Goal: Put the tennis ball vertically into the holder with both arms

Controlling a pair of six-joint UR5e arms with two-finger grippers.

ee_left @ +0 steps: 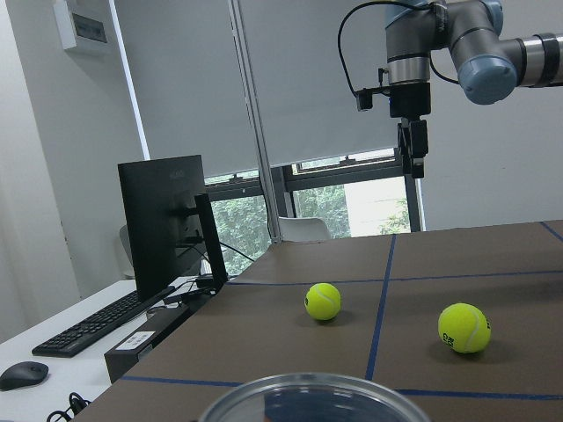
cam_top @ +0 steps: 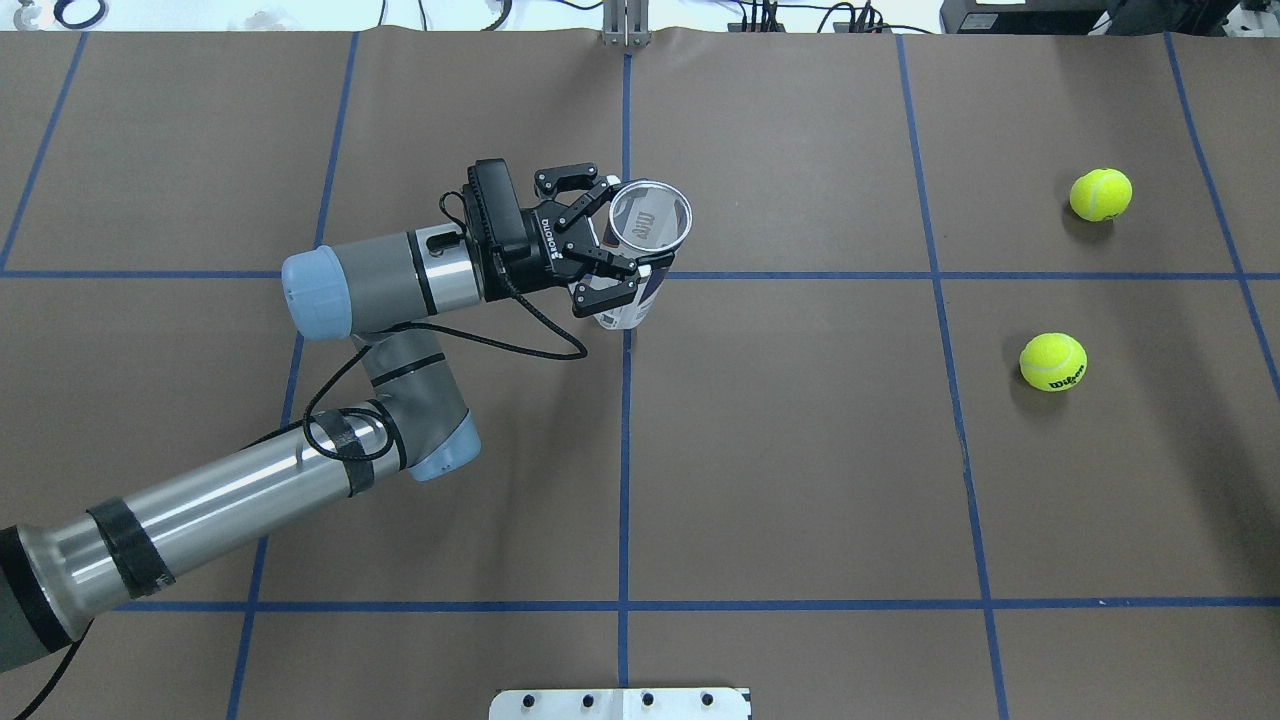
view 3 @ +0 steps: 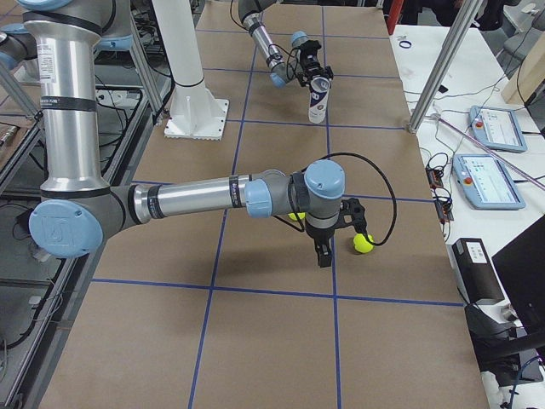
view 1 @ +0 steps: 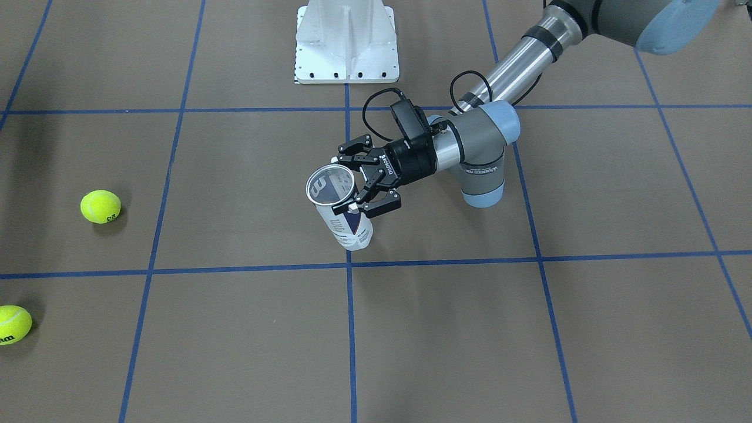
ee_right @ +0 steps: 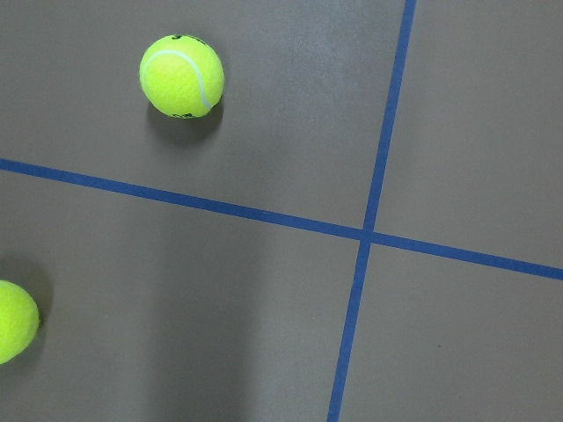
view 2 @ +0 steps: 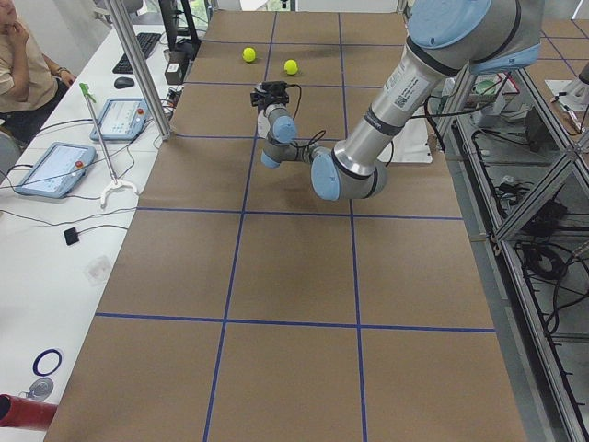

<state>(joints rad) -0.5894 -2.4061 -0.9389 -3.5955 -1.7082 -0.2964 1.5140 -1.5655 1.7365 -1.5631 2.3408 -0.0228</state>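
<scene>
The holder, a clear tube with a navy-and-white label, is held up in the air, open end up, above the table's middle. It also shows in the overhead view. My left gripper reaches in level from the side and is shut on its upper part. The holder's rim fills the bottom of the left wrist view. Two yellow tennis balls lie on the table far off on my right side. My right gripper hangs pointing down above the table near them. I cannot tell whether it is open or shut.
The white pedestal base stands at the robot's edge of the table. The right wrist view shows both balls on brown paper with blue tape lines. Desks with a monitor and tablets flank the far edge.
</scene>
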